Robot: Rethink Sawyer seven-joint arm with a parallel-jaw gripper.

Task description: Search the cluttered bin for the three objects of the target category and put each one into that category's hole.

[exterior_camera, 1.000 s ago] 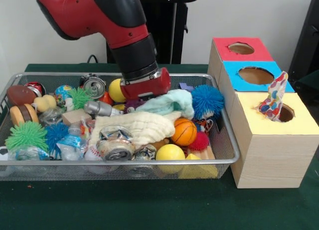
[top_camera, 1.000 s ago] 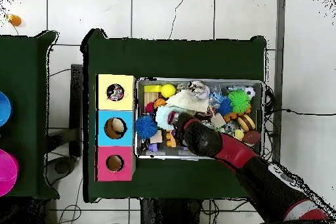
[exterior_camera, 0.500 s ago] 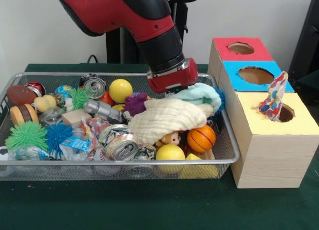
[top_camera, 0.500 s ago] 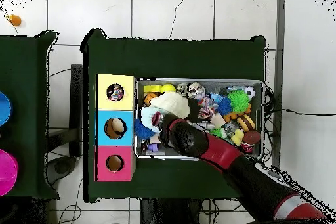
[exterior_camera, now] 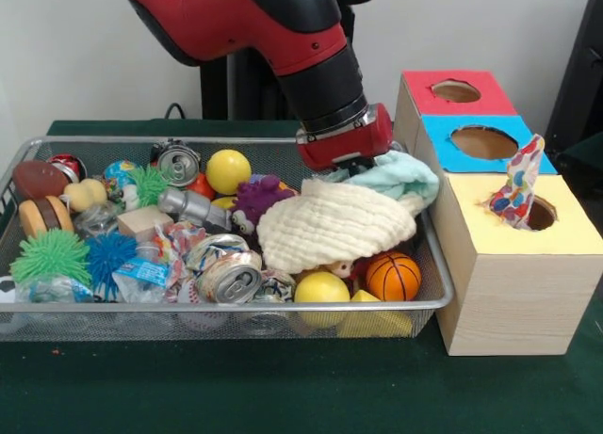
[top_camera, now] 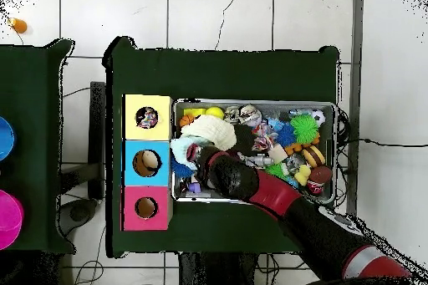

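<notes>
Here the pincer (exterior_camera: 363, 167) is lowered over the right end of the wire bin (exterior_camera: 433, 293), pressed into a mint-green cloth (exterior_camera: 400, 178) that is draped against the bin's rim beside the three-hole box (exterior_camera: 490, 293); whether it is open or closed cannot be told, as its tips are hidden. A cream cloth (exterior_camera: 334, 225) is spread just below it, over a yellow ball (exterior_camera: 321, 288) and beside a small basketball (exterior_camera: 392, 275). A patterned cloth (exterior_camera: 516, 184) is seen sticking out of the yellow hole.
</notes>
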